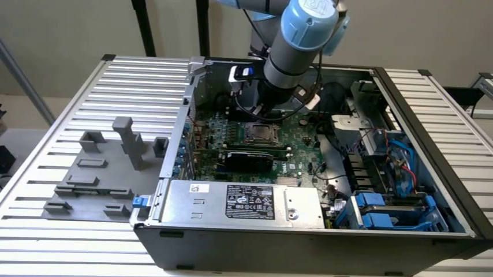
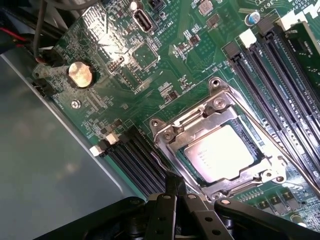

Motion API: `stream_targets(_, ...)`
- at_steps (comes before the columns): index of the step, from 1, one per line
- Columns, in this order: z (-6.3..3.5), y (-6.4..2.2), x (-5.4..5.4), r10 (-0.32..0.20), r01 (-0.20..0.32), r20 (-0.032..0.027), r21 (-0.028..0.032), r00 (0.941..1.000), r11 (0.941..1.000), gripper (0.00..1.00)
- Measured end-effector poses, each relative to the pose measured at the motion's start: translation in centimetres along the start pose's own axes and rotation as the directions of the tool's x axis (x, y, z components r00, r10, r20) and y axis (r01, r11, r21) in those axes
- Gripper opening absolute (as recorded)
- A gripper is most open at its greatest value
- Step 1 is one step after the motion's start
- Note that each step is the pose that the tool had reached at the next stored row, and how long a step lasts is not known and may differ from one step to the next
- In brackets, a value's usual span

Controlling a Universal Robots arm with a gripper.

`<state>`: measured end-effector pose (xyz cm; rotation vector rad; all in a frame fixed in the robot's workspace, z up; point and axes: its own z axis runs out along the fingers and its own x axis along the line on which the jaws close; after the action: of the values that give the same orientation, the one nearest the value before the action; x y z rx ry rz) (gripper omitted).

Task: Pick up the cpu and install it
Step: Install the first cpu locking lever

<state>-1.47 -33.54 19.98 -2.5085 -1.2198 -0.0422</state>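
The cpu [image 2: 223, 151], a small square chip with a pale silver top, lies flat inside the metal-framed socket [image 2: 172, 135] on the green motherboard [image 2: 125, 65]. My gripper [image 2: 176, 184] is shut with nothing between its dark fingers, and its tips hover just off the socket's edge, close beside the cpu. In the exterior view the arm reaches down into the open computer case [image 1: 431, 115], with the gripper [image 1: 264, 115] just above the socket [image 1: 260, 133].
Black memory slots [image 2: 280, 85] flank the socket on both sides. A coin battery [image 2: 80, 74] sits on the board. The power supply [image 1: 242, 201], blue drive bays [image 1: 385, 210] and cables crowd the case. Grey fixture blocks [image 1: 108, 167] stand on the slatted table at the exterior view's left.
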Motion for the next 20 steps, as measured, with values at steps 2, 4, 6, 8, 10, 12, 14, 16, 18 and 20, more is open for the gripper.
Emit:
stream_targets(2, 0.02, 0.00, 0.00, 0.000, 0.000, 0.0001, 0.0001, 1.0000, 1.0000, 0.11)
stream_targets(4, 0.03, -0.01, 0.04, 0.000, 0.000, 0.0005, 0.0004, 1.0000, 1.0000, 0.11)
stream_targets(6, 0.06, -0.07, 0.11, 0.000, 0.000, 0.0010, 0.0003, 1.0000, 1.0000, 0.11)
stream_targets(8, 0.09, -0.12, 0.18, 0.001, -0.001, 0.0017, 0.0002, 1.0000, 1.0000, 0.11)
stream_targets(10, 0.12, -0.16, 0.23, 0.001, -0.001, 0.0020, 0.0003, 1.0000, 1.0000, 0.11)
stream_targets(12, 0.12, -0.16, 0.23, 0.001, -0.001, 0.0026, 0.0003, 1.0000, 1.0000, 0.11)
stream_targets(14, 0.11, -0.11, 0.28, 0.001, -0.001, 0.0037, 0.0001, 1.0000, 1.0000, 0.11)
stream_targets(16, 0.09, 0.07, 0.43, 0.002, -0.002, 0.0060, -0.0001, 1.0000, 1.0000, 0.11)
stream_targets(18, 0.06, 0.26, 0.59, 0.003, -0.003, 0.0091, -0.0002, 1.0000, 1.0000, 0.11)
stream_targets(20, 0.03, 0.40, 0.70, 0.004, -0.004, 0.0117, -0.0008, 0.9999, 1.0000, 0.11)
